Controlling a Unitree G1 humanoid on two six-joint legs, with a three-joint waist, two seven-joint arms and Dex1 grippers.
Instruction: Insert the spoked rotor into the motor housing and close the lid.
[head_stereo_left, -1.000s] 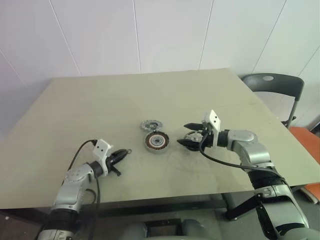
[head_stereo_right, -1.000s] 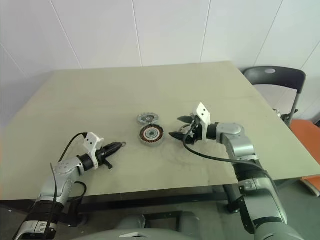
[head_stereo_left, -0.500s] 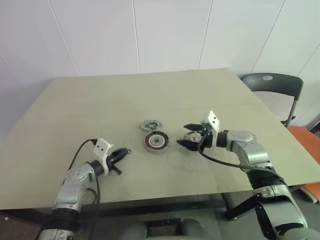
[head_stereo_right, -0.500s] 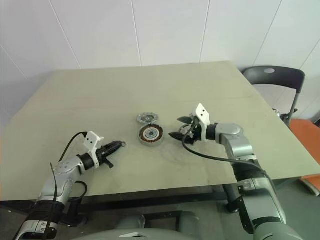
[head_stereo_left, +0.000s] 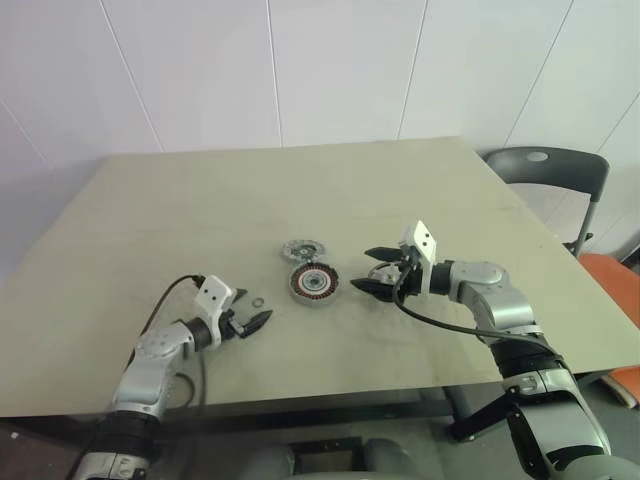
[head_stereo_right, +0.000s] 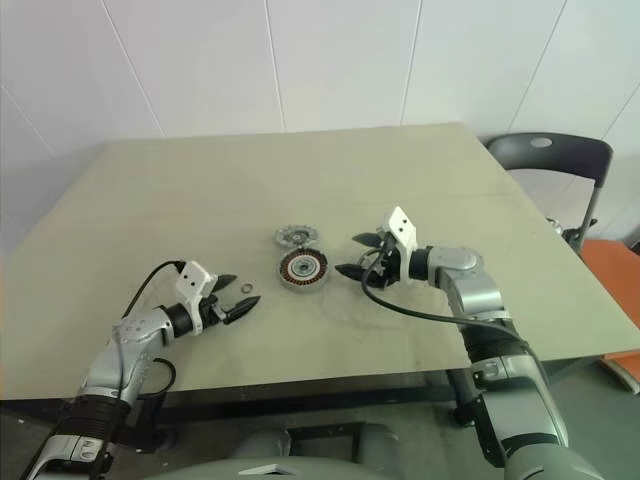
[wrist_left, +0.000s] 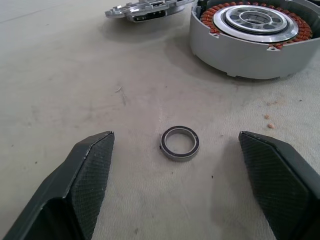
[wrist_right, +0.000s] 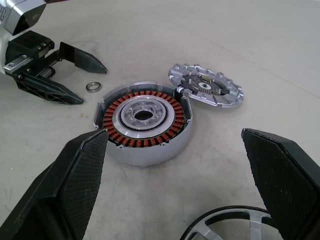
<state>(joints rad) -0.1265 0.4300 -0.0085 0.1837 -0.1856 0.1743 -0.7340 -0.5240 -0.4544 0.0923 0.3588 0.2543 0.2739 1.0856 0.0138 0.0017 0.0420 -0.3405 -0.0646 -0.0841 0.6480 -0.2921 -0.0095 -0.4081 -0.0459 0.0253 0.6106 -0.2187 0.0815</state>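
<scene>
Both claws stand spread, our left claw (wrist_left: 177, 187) flanking a small dark ring (wrist_left: 180, 143) on the table (head_stereo_left: 180, 220), our right claw (wrist_right: 172, 200) facing the motor housing (wrist_right: 145, 122), lid (wrist_right: 206, 91) at its twelve o'clock, spoked rotor (wrist_right: 230, 227) beneath the right claw.

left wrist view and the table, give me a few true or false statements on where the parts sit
1. A small dark-rimmed metal ring lies flat on the table between the left tool's fingers. True.
2. The left tool is shut on that ring. False: its fingers stand wide apart, clear of the ring.
3. The round silver motor housing with copper-brown windings has its top uncovered. True.
4. The flat pale grey slotted lid sits on the housing. False: it lies on the table beside it.
5. The right tool holds the dark spoked rotor. False: its fingers are open, and the rotor lies below them.
</scene>
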